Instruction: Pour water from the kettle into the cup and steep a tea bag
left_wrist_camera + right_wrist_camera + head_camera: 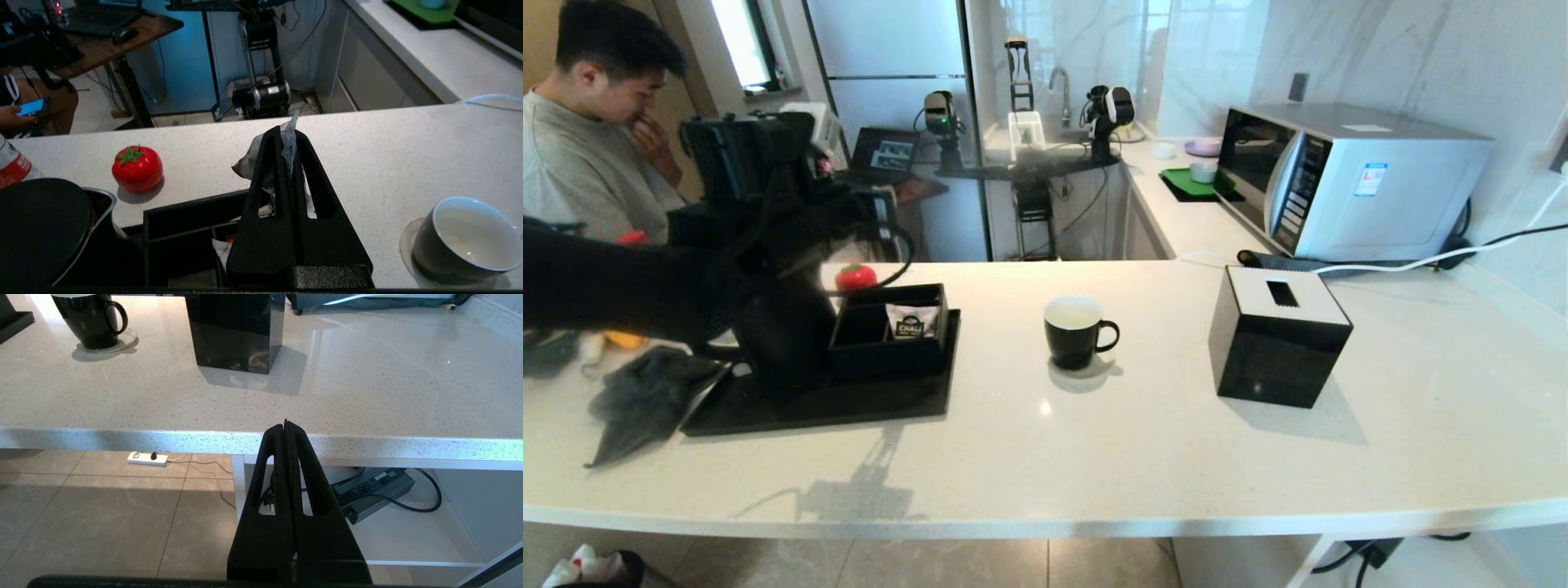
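Observation:
My left gripper (286, 132) is shut on the tea bag (248, 162), a pale translucent pouch whose top sticks up between the fingertips. It hangs above the black compartment box (184, 228), with the matte black kettle (780, 343) beside that box on the tray. My left arm (645, 286) reaches in from the left over the kettle (41, 228). The black cup (1076, 331) with a white inside stands on the counter to the right of the tray, also in the left wrist view (466, 237). My right gripper (285, 425) is shut and empty, above the level of the counter's front edge.
A black tray (849, 404) carries the box, which holds a white CHALI sachet (912, 321). A red tomato-shaped object (855, 277) sits behind it. A black tissue box (1278, 335) stands right of the cup, a microwave (1347, 180) behind, a dark cloth (645, 400) at far left.

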`<state>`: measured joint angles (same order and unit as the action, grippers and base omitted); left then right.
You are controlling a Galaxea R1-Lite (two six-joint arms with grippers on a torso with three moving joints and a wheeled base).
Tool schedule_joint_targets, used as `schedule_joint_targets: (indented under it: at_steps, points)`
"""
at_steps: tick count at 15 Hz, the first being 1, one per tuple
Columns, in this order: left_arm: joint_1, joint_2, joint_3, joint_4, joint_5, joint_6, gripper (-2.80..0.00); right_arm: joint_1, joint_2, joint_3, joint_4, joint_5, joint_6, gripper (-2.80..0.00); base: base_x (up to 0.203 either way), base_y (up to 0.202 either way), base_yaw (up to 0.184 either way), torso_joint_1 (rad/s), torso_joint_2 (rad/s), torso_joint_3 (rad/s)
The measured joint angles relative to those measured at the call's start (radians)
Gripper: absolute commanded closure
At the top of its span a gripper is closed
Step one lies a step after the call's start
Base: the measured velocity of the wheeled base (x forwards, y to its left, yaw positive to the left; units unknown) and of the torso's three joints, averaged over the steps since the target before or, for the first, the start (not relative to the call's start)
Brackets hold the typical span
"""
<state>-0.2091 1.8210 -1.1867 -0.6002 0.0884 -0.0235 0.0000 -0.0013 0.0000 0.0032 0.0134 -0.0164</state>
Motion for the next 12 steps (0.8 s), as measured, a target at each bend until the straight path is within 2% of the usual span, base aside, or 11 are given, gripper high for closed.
schedule_joint_targets:
  at_steps: [4,8,12]
  points:
    - [-0.003,-0.074,0.005,-0.001,-0.073,-0.032,0.00,0.000,0.000,0.000,0.000,0.000,0.000,0.00,0.000,0.000,0.000,0.000,0.00,0.000]
    - [-0.019,-0.134,0.007,0.014,-0.084,-0.052,0.00,0.000,0.000,0.000,0.000,0.000,0.000,0.00,0.000,0.000,0.000,0.000,0.00,0.000]
    - [-0.054,-0.207,0.012,0.078,-0.086,-0.053,0.00,0.000,0.000,0.000,0.000,0.000,0.000,0.00,0.000,0.000,0.000,0.000,0.00,0.000]
